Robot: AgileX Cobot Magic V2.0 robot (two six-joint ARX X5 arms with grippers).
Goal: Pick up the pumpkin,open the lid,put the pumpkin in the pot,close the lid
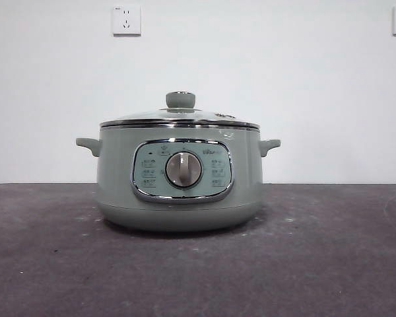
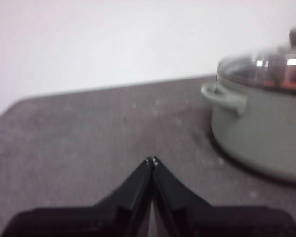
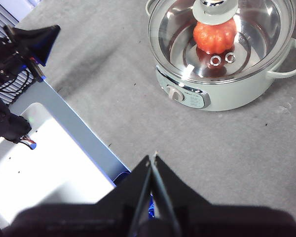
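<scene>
The sage-green pot [image 1: 178, 178] stands mid-table with the glass lid [image 1: 179, 120] closed on it, knob [image 1: 180, 100] on top. In the right wrist view the pot [image 3: 222, 94] shows from above, and the orange-red pumpkin [image 3: 214, 35] lies inside under the lid [image 3: 222, 44], partly hidden by the knob [image 3: 214, 7]. In the left wrist view the pot [image 2: 261, 133] stands beside and ahead of my left gripper [image 2: 152, 161], which is shut and empty above bare table. My right gripper [image 3: 153, 158] is shut and empty, high above the table, apart from the pot. Neither gripper shows in the front view.
The dark grey table top [image 1: 198, 264] runs around the pot. A white wall with two sockets [image 1: 126, 20] stands behind. In the right wrist view a white metal base [image 3: 44, 168] and the other arm's black parts [image 3: 19, 49] lie beside the table.
</scene>
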